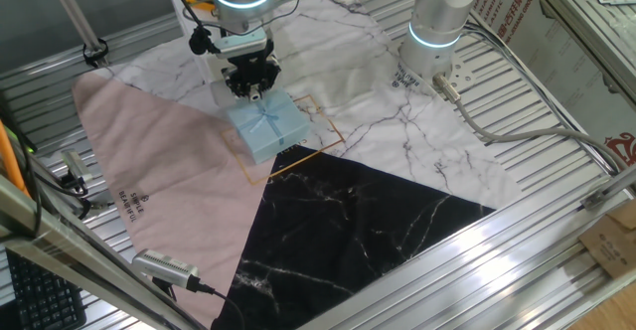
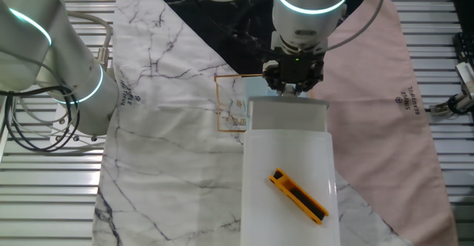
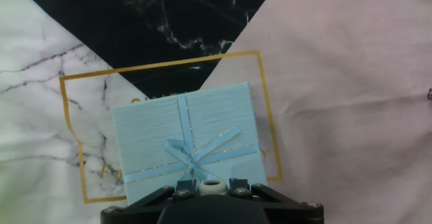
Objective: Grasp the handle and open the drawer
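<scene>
Light-blue gift box flat on the cloth [image 3: 337, 102], inside the gold square outline [image 3: 264, 109] where white, black and pink patches meet. Its bow, pale blue, at the ribbon crossing on top. Gripper [image 1: 254, 89] at the white drawer's front, on its knob. Fingertips on either side of the knob. White box [image 2: 289, 179] with an orange tool [image 2: 298, 195] on top nearby.

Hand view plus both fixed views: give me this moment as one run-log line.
phase: pulling drawer open | gripper: at drawer's front, on its knob | drawer: partly open, in white box | handle: pale round knob, grasped | fingers: around knob
</scene>
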